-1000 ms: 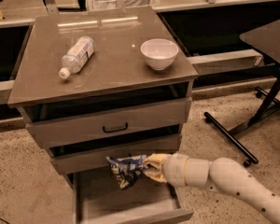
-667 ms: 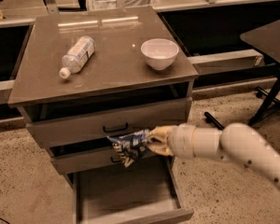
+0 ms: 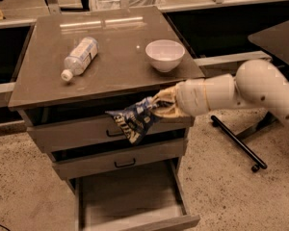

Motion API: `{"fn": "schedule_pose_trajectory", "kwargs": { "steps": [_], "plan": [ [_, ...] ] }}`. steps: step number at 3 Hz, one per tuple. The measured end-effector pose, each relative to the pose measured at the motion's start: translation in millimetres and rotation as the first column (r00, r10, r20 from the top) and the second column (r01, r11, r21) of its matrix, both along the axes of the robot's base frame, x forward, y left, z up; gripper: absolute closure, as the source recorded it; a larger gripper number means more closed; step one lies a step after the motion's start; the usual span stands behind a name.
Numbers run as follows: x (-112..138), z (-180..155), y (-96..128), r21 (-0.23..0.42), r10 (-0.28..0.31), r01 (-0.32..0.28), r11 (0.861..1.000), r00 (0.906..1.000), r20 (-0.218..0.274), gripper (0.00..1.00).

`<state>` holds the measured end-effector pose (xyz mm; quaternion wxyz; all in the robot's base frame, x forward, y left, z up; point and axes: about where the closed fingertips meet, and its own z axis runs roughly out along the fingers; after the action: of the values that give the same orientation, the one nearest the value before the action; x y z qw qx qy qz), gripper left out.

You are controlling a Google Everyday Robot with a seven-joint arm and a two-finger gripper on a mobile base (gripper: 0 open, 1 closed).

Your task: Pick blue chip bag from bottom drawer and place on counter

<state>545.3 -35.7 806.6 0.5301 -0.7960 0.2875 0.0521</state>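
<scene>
My gripper (image 3: 160, 106) is shut on the blue chip bag (image 3: 134, 120), a crinkled dark-blue foil bag with white lettering. It holds the bag in the air in front of the top drawer, just below the counter's front edge. The bag hangs down and to the left from the fingers. The bottom drawer (image 3: 130, 201) is pulled out and its flat floor is bare. The counter (image 3: 111, 61) is the glossy grey-brown top of the cabinet, above and behind the bag. My white arm reaches in from the right.
A clear plastic bottle (image 3: 80, 57) lies on the counter's left side. A white bowl (image 3: 165, 55) stands at its right, just above my gripper. A dark table (image 3: 279, 35) and its black leg (image 3: 236, 143) are at the right.
My gripper has lifted the blue chip bag from just above the bottom drawer up to the level of the top drawer, near the counter's front edge.
</scene>
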Motion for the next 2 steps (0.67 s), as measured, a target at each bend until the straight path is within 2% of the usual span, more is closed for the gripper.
{"fn": "schedule_pose_trajectory", "kwargs": {
  "steps": [1,2],
  "plan": [
    [7.2,24.8,-10.1,-0.001,0.036,-0.036,0.999,0.9993,0.012,1.00],
    [6.9,25.0,-10.6,0.000,0.034,-0.034,0.999,0.9993,0.013,1.00]
  ]
}}
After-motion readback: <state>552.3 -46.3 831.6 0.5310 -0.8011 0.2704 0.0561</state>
